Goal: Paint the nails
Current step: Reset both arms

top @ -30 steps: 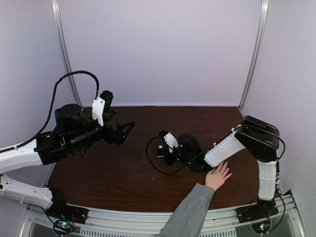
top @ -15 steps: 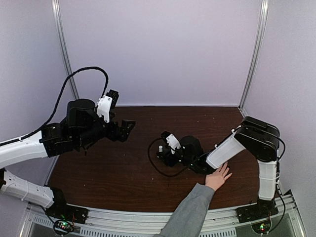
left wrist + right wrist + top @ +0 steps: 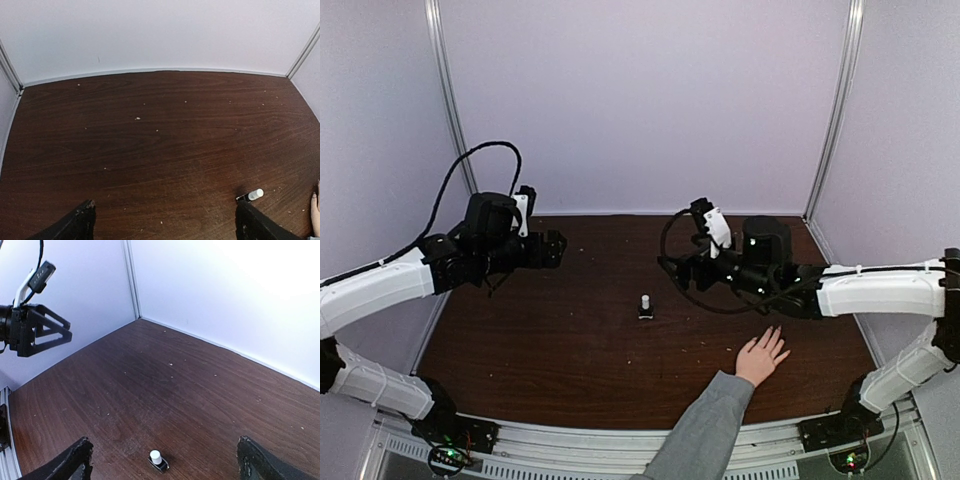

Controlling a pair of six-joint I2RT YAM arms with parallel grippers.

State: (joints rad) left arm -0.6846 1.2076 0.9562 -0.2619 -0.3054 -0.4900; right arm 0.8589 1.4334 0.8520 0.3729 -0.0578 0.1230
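A light-skinned hand (image 3: 761, 356) with spread fingers and a grey sleeve (image 3: 705, 428) lies palm down on the dark wooden table (image 3: 570, 340) at the front right. Its nails are too small to make out. A small dark polish bottle (image 3: 644, 306) with a white cap stands alone mid-table, also seen as the bottle (image 3: 157, 461) below my right gripper and the bottle (image 3: 251, 195) in the left wrist view. My right gripper (image 3: 678, 270) (image 3: 165, 440) hovers open above and behind the bottle, holding nothing. My left gripper (image 3: 548, 248) (image 3: 165, 204) hangs open over the back left, empty.
White walls with metal corner posts (image 3: 448, 100) close the table on three sides. A black cable (image 3: 670, 240) loops off the right wrist. The hand's edge (image 3: 315, 212) shows at the right border of the left wrist view. My left gripper (image 3: 35, 332) appears in the right wrist view.
My right gripper opened, let go of the bottle, and pulled up and back to the right, leaving the bottle standing. My left arm swung back and left.
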